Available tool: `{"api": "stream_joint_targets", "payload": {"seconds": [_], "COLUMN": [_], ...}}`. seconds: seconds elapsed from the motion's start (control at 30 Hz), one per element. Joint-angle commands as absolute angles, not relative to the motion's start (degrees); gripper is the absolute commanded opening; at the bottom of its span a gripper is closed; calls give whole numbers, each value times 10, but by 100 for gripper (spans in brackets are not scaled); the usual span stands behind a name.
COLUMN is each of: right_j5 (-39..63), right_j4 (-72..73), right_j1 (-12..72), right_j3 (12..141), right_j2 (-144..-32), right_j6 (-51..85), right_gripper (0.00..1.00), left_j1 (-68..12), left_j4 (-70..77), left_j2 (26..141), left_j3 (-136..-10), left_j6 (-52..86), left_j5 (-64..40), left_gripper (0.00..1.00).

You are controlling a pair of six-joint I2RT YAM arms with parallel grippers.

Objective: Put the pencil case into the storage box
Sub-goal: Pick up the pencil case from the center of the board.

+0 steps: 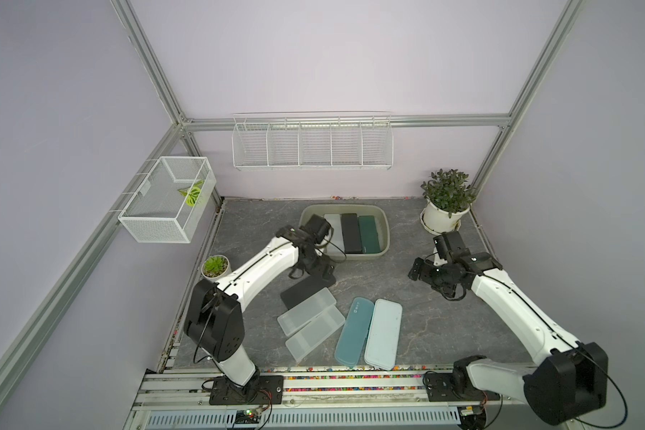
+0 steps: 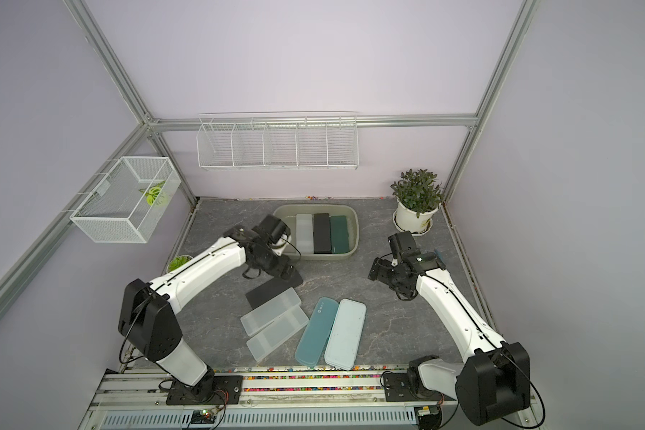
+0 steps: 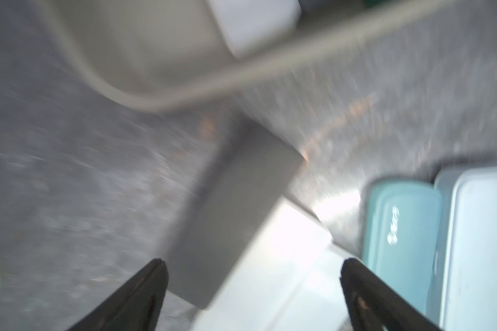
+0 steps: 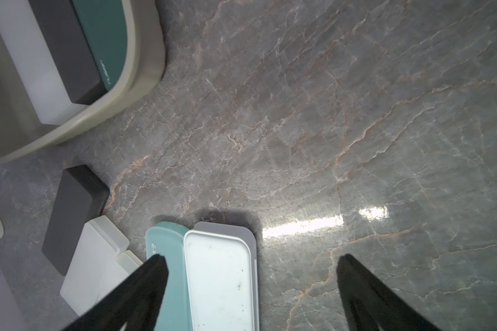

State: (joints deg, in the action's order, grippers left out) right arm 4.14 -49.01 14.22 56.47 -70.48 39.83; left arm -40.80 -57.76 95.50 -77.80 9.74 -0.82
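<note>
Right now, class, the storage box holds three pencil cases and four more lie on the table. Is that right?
No: five lie on the table, not four, in both top views: black case, two frosted cases, teal case, pale blue case. The storage box holds three.

On the dark green pencil case (image 4: 104, 37) inside the storage box (image 4: 144, 71): short white lettering (image 4: 106, 71) along one end, too small to read surely. On the teal pencil case (image 4: 172, 243): white printed characters (image 3: 393, 226), blurred or partly hidden, not readable.
</note>
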Motion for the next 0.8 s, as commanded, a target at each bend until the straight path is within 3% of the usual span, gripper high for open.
{"api": "stream_joint_targets", "payload": {"seconds": [0.0, 0.3, 0.77], "right_j5": [40, 54, 52], "right_j4": [-489, -497, -528], "right_j1": [144, 150, 157], "right_j3": [546, 518, 513], "right_j2": [-685, -649, -631], "right_j6": [407, 406, 397], "right_gripper": [96, 96, 96], "left_j1": [-481, -625, -670], "left_j4": [-583, -552, -527], "left_j2": [941, 960, 1023], "left_j3": [-753, -709, -679], "left_j6": [174, 298, 347], "left_j5": [-49, -86, -42], "left_gripper": [97, 94, 93]}}
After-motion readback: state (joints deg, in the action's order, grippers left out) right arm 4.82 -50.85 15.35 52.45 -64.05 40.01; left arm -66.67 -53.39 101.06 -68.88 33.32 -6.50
